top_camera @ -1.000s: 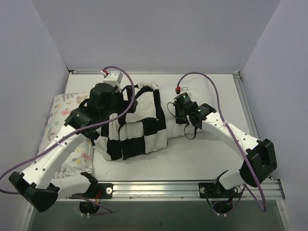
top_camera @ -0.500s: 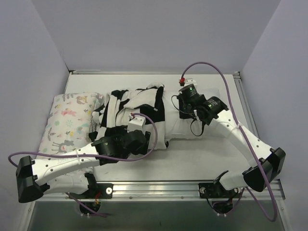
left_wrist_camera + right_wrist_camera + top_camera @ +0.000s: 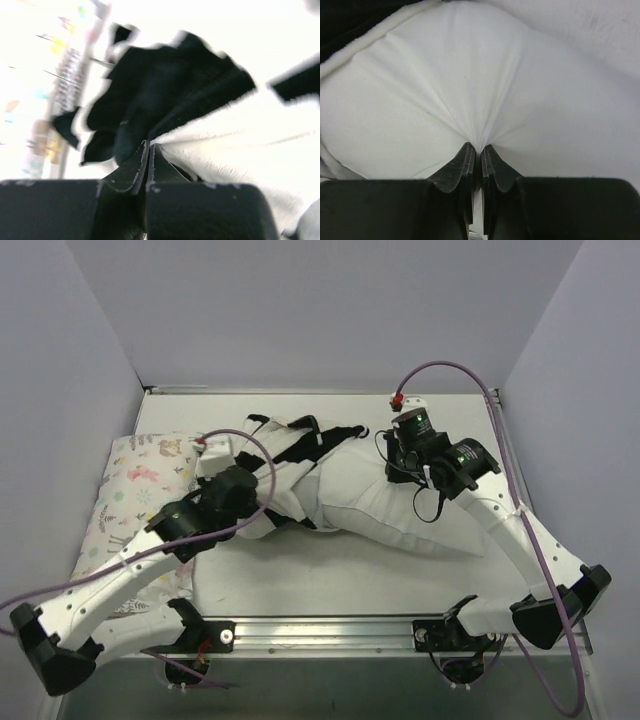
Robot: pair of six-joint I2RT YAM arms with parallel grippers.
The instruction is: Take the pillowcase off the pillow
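The black-and-white checked pillowcase (image 3: 295,455) lies bunched over the left end of the plain white pillow (image 3: 400,515), whose right half is bare. My left gripper (image 3: 255,505) is shut on a fold of the pillowcase (image 3: 165,95); the cloth fans out from the closed fingertips (image 3: 149,146). My right gripper (image 3: 392,468) is shut on the pillow's bare white cloth (image 3: 470,75), which puckers into its tips (image 3: 481,148). A dark strip of the pillowcase (image 3: 350,15) shows at the top left of the right wrist view.
A pale pillow printed with small pastel animals (image 3: 140,485) lies along the left side, partly under my left arm. Purple walls close in the back and both sides. A metal rail (image 3: 330,630) runs along the near edge.
The left gripper has closed on the pillowcase, which is now gathered further left. More bare pillow shows on the right. The right arm has shifted slightly right, still holding the pillow.
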